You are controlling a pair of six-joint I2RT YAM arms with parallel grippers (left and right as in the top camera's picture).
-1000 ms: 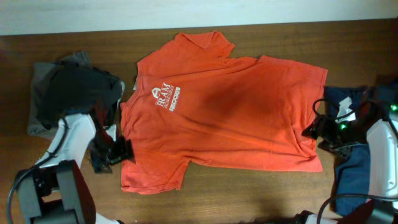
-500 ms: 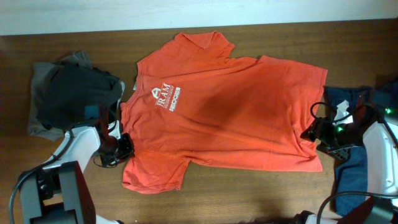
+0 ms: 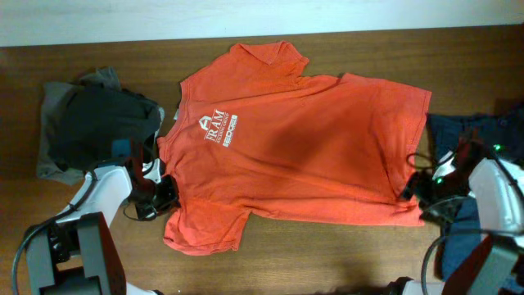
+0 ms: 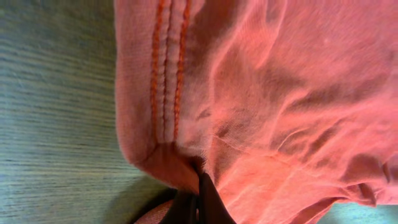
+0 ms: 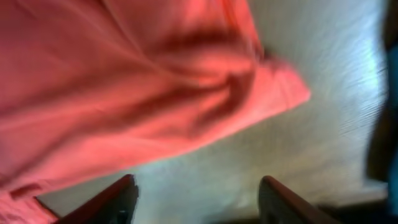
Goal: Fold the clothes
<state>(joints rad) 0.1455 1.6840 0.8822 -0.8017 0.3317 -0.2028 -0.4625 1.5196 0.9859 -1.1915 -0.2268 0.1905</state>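
The clothes are chiefly an orange-red T-shirt [image 3: 303, 147] with white lettering, spread flat on the wooden table, collar toward the left. My left gripper [image 3: 165, 192] is shut on the hemmed edge of the shirt's near-left sleeve. In the left wrist view its fingertips [image 4: 198, 202] pinch the stitched orange cloth [image 4: 261, 93]. My right gripper [image 3: 413, 192] stands open just off the shirt's near-right hem corner. In the right wrist view its gripper [image 5: 196, 193] holds nothing, and the shirt's corner [image 5: 273, 87] lies ahead of it on the table.
A heap of black and grey garments [image 3: 94, 127] lies at the table's left. A navy blue garment [image 3: 458, 135] lies at the right, partly under my right arm. Bare wood [image 3: 327, 254] runs along the near edge below the shirt.
My left gripper moved in to the sleeve and shut on its hem, nudging the sleeve slightly. My right gripper shifted nearer the shirt's near-right corner and stays open.
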